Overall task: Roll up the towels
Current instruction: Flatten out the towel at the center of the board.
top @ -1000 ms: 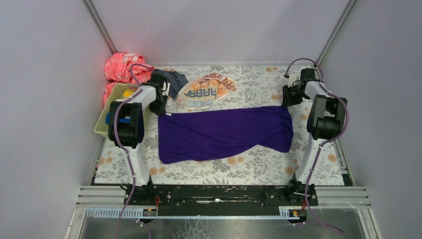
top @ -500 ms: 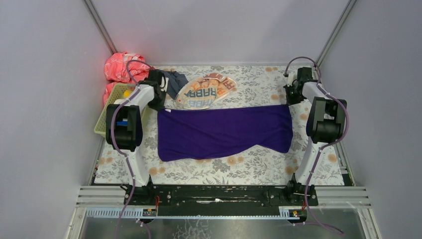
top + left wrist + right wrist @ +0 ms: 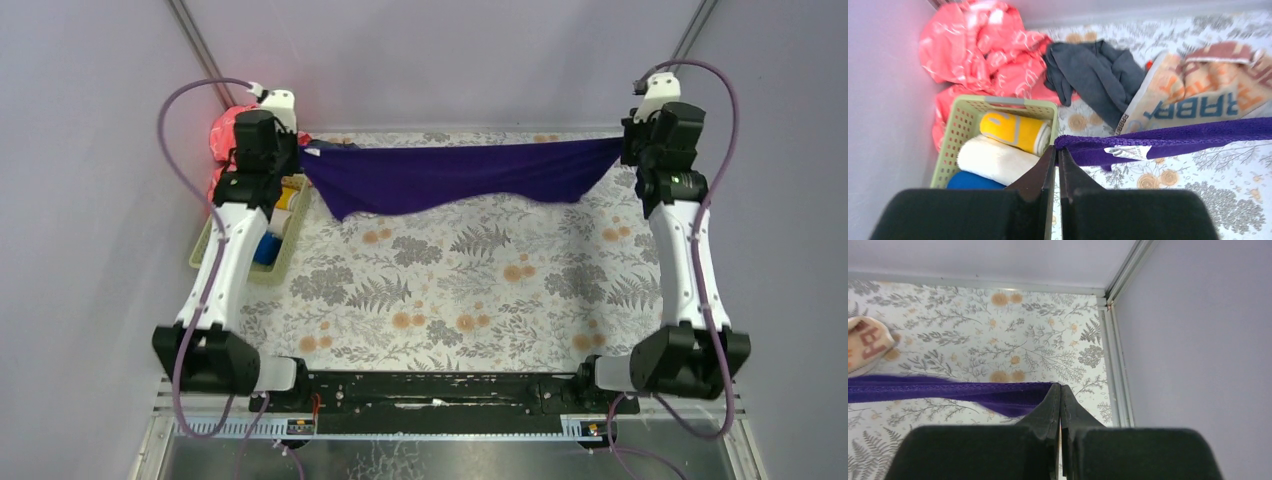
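Note:
The purple towel [image 3: 450, 175] hangs stretched in the air across the back of the table, its top edge pulled straight. My left gripper [image 3: 300, 152] is shut on its left corner [image 3: 1073, 142], and my right gripper [image 3: 622, 148] is shut on its right corner [image 3: 1040, 388]. Beneath it, in the left wrist view, lie the cream "RABBIT" towel [image 3: 1193, 100] and a crumpled dark grey towel [image 3: 1093, 75]. Yellow [image 3: 1015, 131], white [image 3: 993, 160] and blue [image 3: 968, 181] rolls sit in a green basket [image 3: 955, 127].
A pink-red crumpled cloth [image 3: 973, 45] lies in the back left corner behind the green basket [image 3: 210, 245]. The floral covering [image 3: 450, 290] spreads over the table. Walls and metal rails [image 3: 1115, 360] close in the back and sides.
Both arms have risen almost straight up, lifting the purple towel off the table by its two far corners until it hangs taut. The right gripper closed on its corner before the lift.

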Robot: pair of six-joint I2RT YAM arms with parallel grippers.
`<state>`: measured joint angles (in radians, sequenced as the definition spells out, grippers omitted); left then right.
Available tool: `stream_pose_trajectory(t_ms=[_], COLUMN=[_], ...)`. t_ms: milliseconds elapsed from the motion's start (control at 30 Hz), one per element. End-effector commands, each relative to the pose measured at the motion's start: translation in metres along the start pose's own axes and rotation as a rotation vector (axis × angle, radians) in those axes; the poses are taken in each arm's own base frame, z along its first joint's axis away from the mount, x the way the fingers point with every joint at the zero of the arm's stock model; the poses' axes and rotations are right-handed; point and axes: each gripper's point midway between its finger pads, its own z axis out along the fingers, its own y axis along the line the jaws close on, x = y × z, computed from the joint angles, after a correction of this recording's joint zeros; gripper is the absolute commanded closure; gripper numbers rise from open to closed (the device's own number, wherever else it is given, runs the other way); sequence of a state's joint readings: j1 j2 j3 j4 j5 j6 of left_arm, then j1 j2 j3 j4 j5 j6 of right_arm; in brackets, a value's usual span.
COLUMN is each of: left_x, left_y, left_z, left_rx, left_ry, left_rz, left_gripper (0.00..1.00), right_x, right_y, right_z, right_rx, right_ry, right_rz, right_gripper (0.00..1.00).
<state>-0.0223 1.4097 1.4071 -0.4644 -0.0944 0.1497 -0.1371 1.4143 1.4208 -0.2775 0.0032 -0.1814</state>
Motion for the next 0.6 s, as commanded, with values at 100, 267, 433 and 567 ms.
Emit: stream_pose_trajectory(t_ms=[100,267,433,567], left_x=[-0.055,-0.049,-0.034,-0.006], left_y=[0.023,0.026,0.023,0.012], left_z=[-0.092,-0.140,-0.140,-0.098], left_rx=[-0.071,-0.076,-0.065,-0.036], left_ry=[-0.297,-0.373,-0.361,-0.237], left_rz=[-0.029,-0.038,-0.078,-0.085], left_gripper=[1.00,1.00,1.00,1.00], right_x=[-0.027,-0.029,-0.018,0.004], right_y=[-0.011,-0.015,-0.018,-0.019], right_z=[-0.085,-0.139,-0.148,-0.117], right_rx=[0.072,0.115,0.143,0.167], right_ry=[-0.171,-0.294,-0.291,-0.232], right_rz=[0.011,0.020,0.030,0.064], right_gripper=[1.00,1.00,1.00,1.00])
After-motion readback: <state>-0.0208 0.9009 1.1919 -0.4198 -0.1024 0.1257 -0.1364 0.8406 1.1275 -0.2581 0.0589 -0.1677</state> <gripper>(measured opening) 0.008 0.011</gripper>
